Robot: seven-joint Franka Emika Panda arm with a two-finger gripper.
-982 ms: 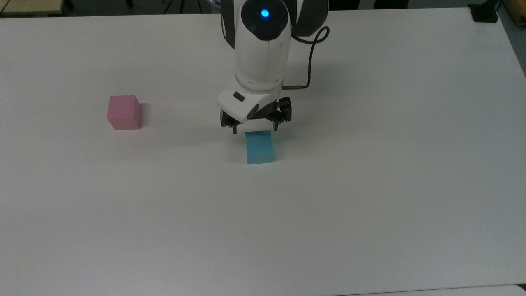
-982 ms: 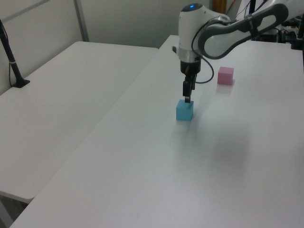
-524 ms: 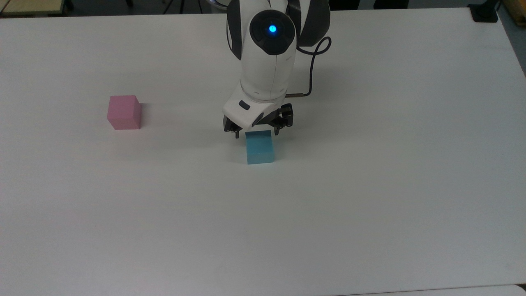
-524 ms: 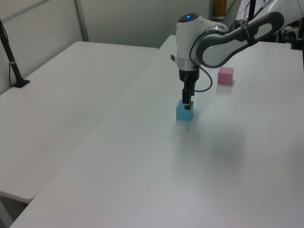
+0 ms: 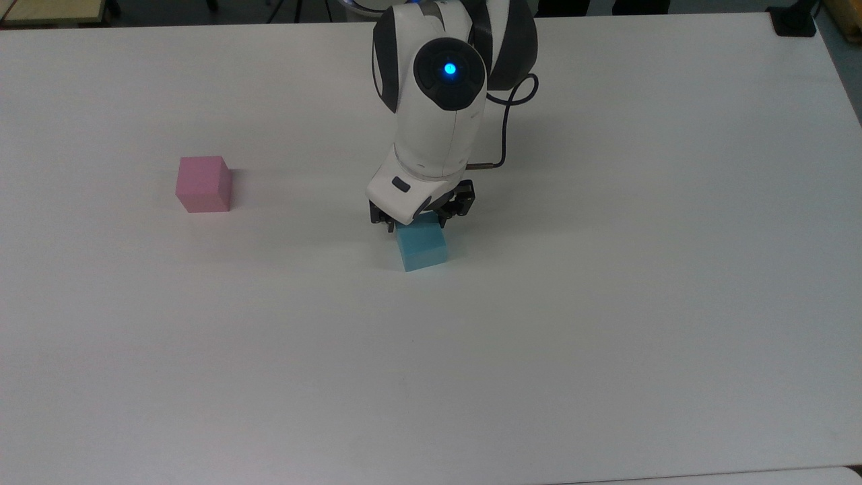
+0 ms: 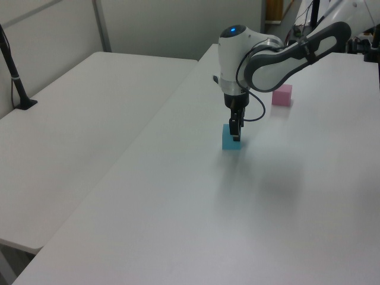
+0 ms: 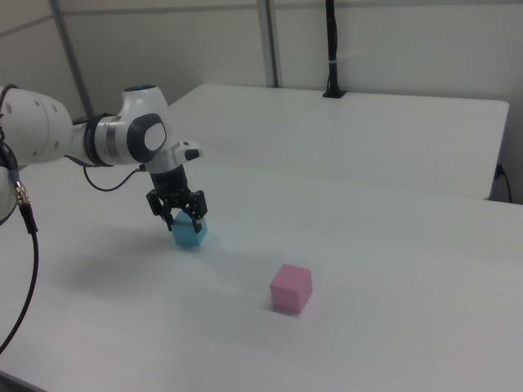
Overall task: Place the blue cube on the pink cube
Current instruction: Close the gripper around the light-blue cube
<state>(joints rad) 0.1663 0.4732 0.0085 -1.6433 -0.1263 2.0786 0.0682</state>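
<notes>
The light-blue cube rests on the white table near the middle, turned slightly askew. My gripper reaches straight down over its far half, with a finger on either side of it, closing but not yet shut on it. In the left view the gripper overlaps the blue cube, and in the right view the gripper straddles the top of the blue cube. The pink cube stands alone at the top view's left, well apart; it also shows as pink cube and pink cube.
A black cable loops off the arm's wrist. A second white table adjoins at the left view's left, with a black post clamped to it. Open tabletop lies between the two cubes.
The gripper came down from just above the blue cube to around it, and its fingers drew in. The cube has turned slightly and shifted a little toward the top view's left.
</notes>
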